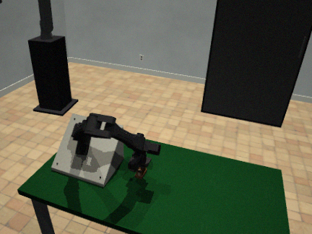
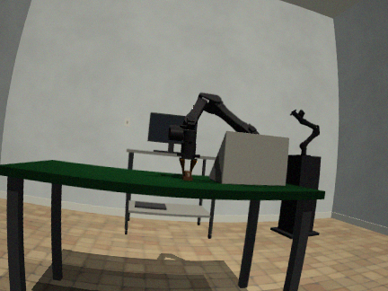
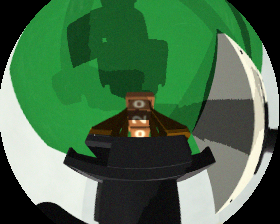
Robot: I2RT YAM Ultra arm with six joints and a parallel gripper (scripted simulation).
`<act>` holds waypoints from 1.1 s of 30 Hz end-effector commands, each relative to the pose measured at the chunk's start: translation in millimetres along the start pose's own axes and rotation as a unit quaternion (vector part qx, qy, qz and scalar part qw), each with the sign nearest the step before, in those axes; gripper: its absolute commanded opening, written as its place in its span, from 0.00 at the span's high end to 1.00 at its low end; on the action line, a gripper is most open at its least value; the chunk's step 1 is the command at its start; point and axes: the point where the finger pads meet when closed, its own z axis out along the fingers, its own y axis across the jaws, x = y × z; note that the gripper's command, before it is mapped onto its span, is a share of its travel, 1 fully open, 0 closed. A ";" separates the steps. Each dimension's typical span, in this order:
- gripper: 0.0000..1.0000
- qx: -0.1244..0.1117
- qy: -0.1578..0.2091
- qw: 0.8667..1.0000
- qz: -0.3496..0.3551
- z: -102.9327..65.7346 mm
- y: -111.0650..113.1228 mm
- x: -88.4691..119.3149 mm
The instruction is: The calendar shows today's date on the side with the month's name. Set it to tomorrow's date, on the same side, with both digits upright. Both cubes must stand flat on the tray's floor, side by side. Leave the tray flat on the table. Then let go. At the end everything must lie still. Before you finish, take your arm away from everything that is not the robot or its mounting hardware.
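The small brown calendar [image 1: 141,172] [image 2: 188,178] is at the fingertips, low over or on the green table; its tray and cubes cannot be told apart in the top and exterior views. In the wrist view a brown block face with a white 0 [image 3: 139,104] is farthest out. Nearer the palm, a face with a sideways 2 [image 3: 139,119] and a bright face with a 0 [image 3: 140,133] show between the fingers. My gripper [image 2: 188,171] [image 3: 139,110] points down, its fingers partly closed on a cube. The month side and the tray's floor are hidden.
A pale sloped block [image 1: 65,150] [image 2: 256,160] [image 3: 230,115] stands on the green table [image 1: 217,186] [image 2: 90,173] beside the gripper, under the arm. The arm's dark shadow falls on the table. A second arm on a black pedestal [image 1: 52,74] [image 2: 303,187] stands away from the table.
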 end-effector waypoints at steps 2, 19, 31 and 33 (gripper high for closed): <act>0.74 -0.005 -0.004 1.000 0.000 -2.6 2.2 -1.2; 0.74 -0.005 -0.004 1.000 0.000 -2.6 2.2 -1.2; 0.71 -0.005 -0.004 1.000 0.000 -2.6 2.2 -1.2; 0.71 -0.005 -0.004 1.000 0.000 -2.6 2.2 -1.2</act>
